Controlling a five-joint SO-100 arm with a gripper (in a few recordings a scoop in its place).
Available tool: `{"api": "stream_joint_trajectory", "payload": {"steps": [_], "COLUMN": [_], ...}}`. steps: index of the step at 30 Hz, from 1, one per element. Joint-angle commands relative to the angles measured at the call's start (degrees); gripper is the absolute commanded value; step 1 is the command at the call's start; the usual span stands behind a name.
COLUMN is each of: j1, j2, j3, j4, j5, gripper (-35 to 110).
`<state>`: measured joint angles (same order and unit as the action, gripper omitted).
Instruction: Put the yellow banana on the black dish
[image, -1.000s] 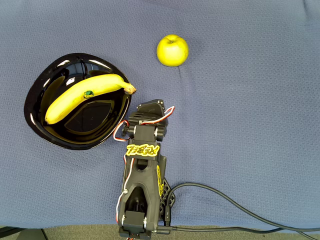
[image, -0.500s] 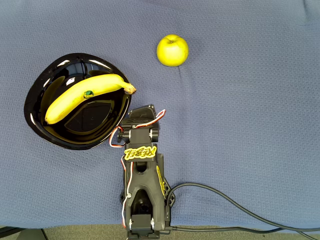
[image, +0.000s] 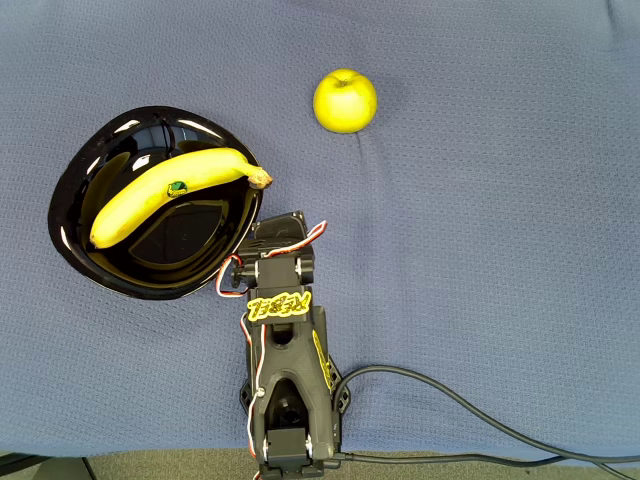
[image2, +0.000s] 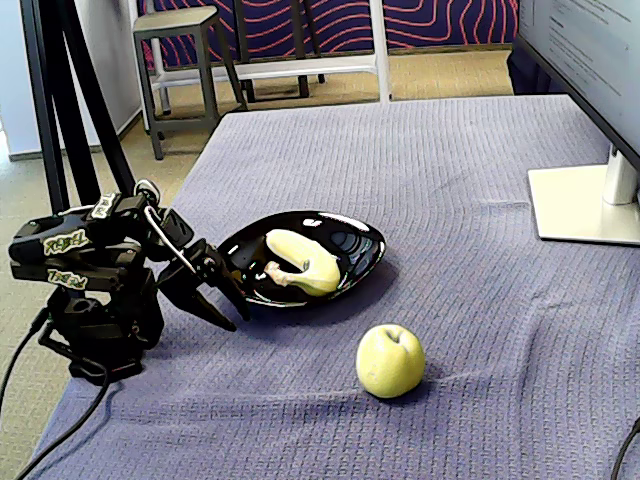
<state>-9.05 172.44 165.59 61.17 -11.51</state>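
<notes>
The yellow banana (image: 165, 195) lies across the black dish (image: 75, 245), its brown stem end resting at the dish's right rim. From the fixed view the banana (image2: 305, 265) rests inside the dish (image2: 365, 250), free of the arm. My gripper (image2: 236, 318) hangs just off the dish's near-left rim, pointing down at the cloth, open with nothing between its fingers. Seen from overhead, the gripper (image: 272, 224) sits beside the dish's lower right edge, mostly hidden under the wrist.
A yellow-green apple (image: 345, 100) stands on the blue cloth, apart from the dish. A monitor's foot (image2: 585, 205) stands at the right in the fixed view. A black cable (image: 470, 415) trails from the arm's base along the table's near edge.
The arm has drawn back toward its base and slightly left, away from the banana's stem end. The banana and dish have not moved.
</notes>
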Motion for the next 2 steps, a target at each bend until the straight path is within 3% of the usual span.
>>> {"api": "stream_joint_trajectory", "payload": {"steps": [1, 2], "j1": [0.7, 0.6], "j2": [1.0, 1.3], "j3": [-0.3, -0.2], "j4": [0.5, 0.6], "j5": [0.6, 0.6], "gripper": [0, 0]}}
